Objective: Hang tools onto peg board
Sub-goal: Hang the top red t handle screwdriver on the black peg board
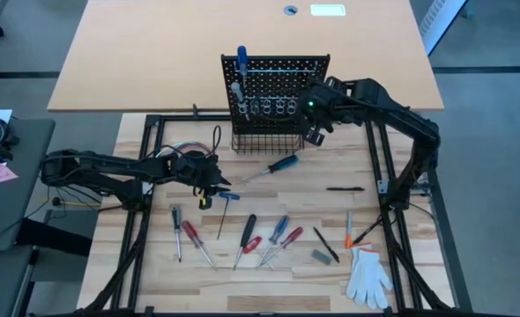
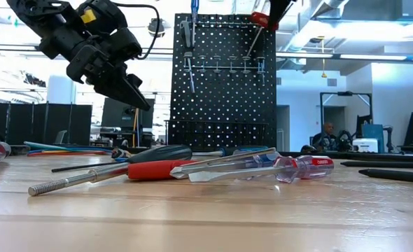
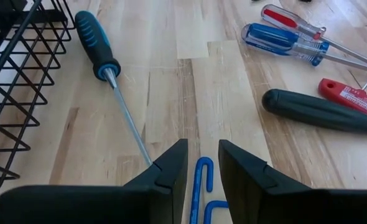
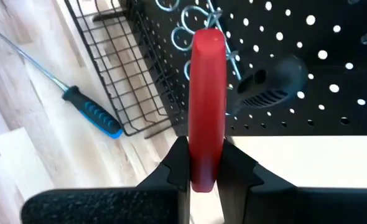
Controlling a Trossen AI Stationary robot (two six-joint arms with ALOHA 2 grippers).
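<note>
We see two dark arms made of chunky black parts. The left gripper (image 2: 131, 89) has a yellow patch and a black cable looping above it. Its fingers (image 3: 165, 171) are matte black wedges with stepped tips. The right gripper (image 1: 315, 130) shows a small green light on its black wrist

High cam looks down at a slant; low cam sits at tabletop level (both catch the peg board (image 1: 276, 88)); wrist cams look close past each claw.

Black perforated metal peg board (image 1: 278, 79); red plastic screwdriver handle (image 4: 207, 106); blue-and-black ribbed screwdriver (image 3: 98, 46); white glove (image 1: 367, 276) near right.
</note>
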